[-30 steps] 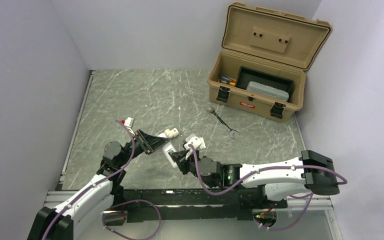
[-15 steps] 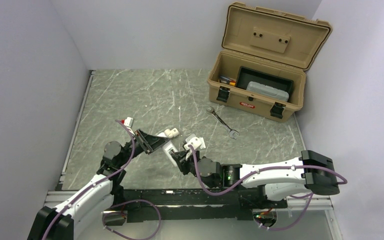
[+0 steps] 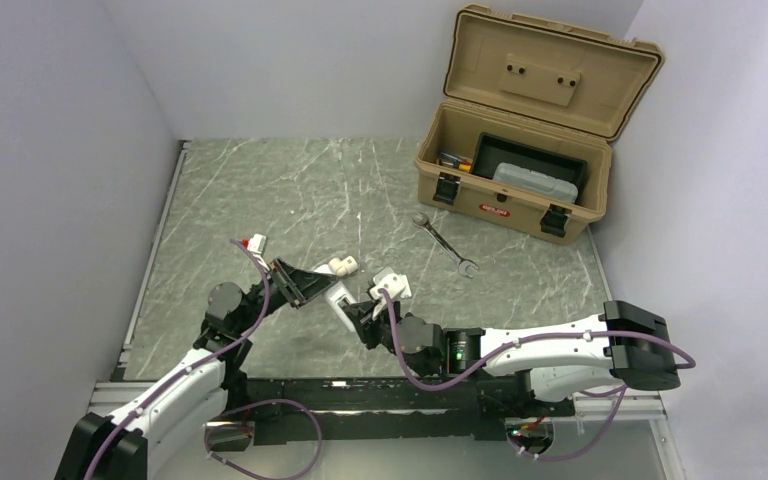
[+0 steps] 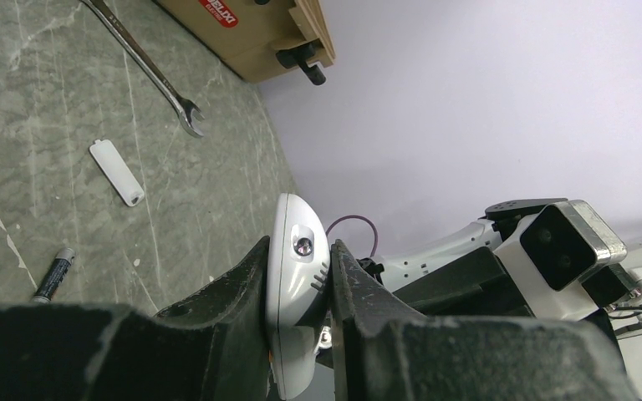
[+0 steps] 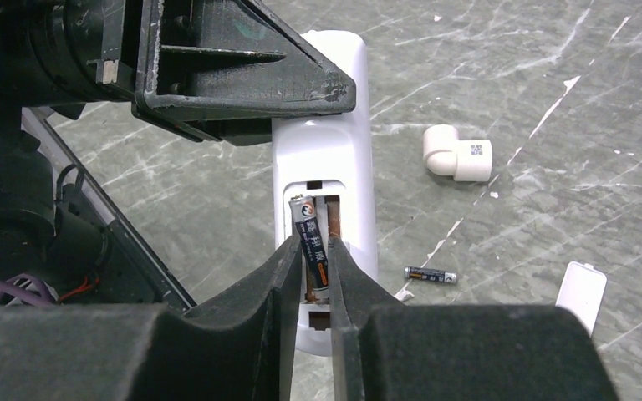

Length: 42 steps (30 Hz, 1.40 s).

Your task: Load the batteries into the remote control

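My left gripper is shut on the white remote control and holds it off the table, back side up. In the right wrist view the remote control shows its open battery compartment. My right gripper is shut on a dark battery, which stands tilted in the left slot of the compartment. A second battery lies on the table to the right; it also shows in the left wrist view. In the top view both grippers meet at the remote control.
The white battery cover lies on the table near the loose battery. A white pipe fitting sits just beyond the grippers. A silver wrench lies in front of the open tan toolbox at the back right.
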Tool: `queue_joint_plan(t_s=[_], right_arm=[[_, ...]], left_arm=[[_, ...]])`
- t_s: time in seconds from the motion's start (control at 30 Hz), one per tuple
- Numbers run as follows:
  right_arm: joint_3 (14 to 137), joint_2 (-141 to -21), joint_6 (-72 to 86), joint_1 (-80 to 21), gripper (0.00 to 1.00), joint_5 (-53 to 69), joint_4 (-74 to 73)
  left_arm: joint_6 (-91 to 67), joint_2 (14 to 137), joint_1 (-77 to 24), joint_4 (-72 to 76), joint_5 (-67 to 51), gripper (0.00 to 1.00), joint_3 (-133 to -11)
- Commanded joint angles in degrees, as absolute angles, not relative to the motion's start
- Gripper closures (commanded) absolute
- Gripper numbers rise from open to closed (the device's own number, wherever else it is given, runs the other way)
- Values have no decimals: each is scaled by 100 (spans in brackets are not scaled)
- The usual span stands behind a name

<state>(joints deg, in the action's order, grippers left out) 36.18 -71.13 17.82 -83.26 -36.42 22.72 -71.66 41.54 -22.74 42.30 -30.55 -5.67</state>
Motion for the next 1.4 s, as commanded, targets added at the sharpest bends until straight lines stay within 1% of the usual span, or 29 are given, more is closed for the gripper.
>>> queue_joint_plan(t_s=[0.0,0.07,0.13,0.2,0.37,0.5,0.93,1.0,1.1,1.3,1.37], right_arm=[[3652,-6985,1718,-8299,82,-3999,2272],[3700,-7007,1643,-8305,89,-3990,2305],[3761,-7042,1568,-8305,90,-3997,2311],[3824,-7091,1510,-8307,89,-4000,2289],[3924,-7139,1441,-8315,82,-4012,2193],[3913,-7126,1429,-8331,81,-4075,2133],[3775,-7042,1508,-8348,81,-4018,2096],[3773,-7056,1508,-8346,84,-3934,2085],[3772,-7030,1552,-8350,85,-3879,2032],[3588,-6777,1540,-8360,76,-3943,2240],[3562,-6713,1506,-8348,72,-3962,2306]], left_arm=[[-7269,4146,-2294,4702,-3199,100,-545],[-7260,4148,-2294,4695,-3207,100,-537],[-7260,4160,-2294,4710,-3223,100,-536],[-7252,4164,-2294,4707,-3238,100,-536],[-7256,4169,-2294,4716,-3260,100,-528],[-7264,4183,-2294,4735,-3261,100,-511],[-7266,4190,-2294,4749,-3269,100,-516],[-7270,4199,-2294,4763,-3270,100,-510],[-7270,4251,-2294,4782,-3308,100,-534],[-7255,4357,-2294,4814,-3366,100,-545],[-7260,4378,-2294,4837,-3366,100,-530]])
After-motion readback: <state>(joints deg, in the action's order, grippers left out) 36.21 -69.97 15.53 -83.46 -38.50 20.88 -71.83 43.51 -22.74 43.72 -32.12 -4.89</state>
